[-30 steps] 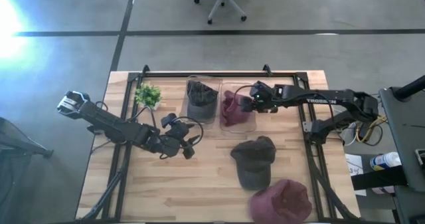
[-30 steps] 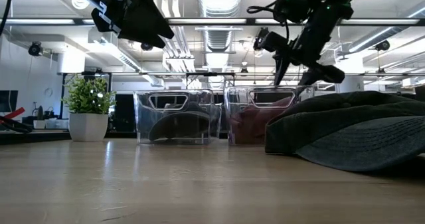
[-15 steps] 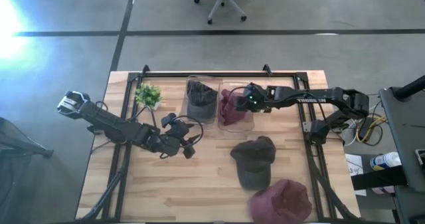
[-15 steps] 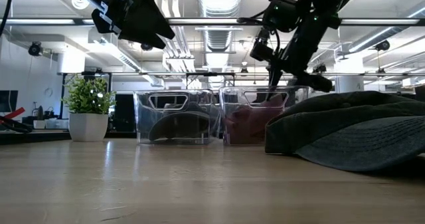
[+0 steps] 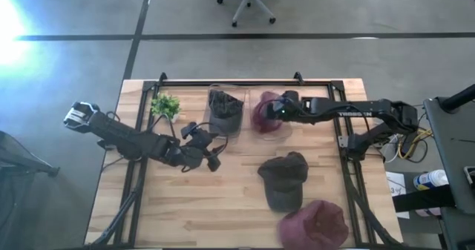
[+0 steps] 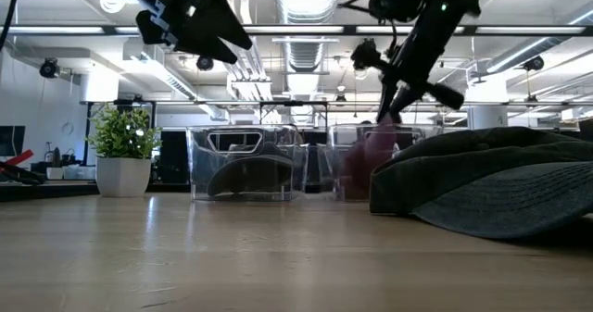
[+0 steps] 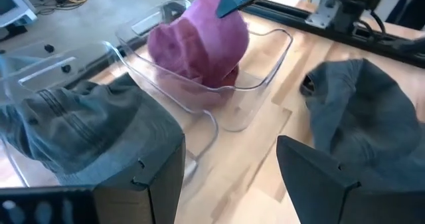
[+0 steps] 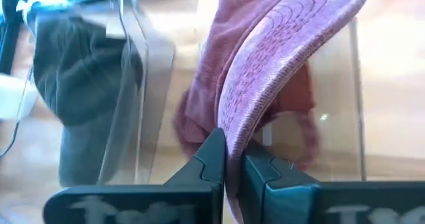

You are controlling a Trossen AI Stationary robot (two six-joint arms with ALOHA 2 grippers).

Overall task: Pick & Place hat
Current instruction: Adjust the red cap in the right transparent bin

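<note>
The right tool (image 8: 229,167) is clamped on the maroon hat's (image 8: 265,71) brim edge, in the far right bin (image 7: 262,84); soft, light fabric will droop. The left tool (image 5: 208,152) waits apart.

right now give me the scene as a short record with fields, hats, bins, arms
right gripper: shut on the maroon hat, lifting it in the right clear bin
left gripper: open, hovering near the left clear bin, holding nothing
left clear bin: holds a grey hat
loose hats: dark grey hat and second maroon hat on the table
other: potted plant beside the left bin
</note>
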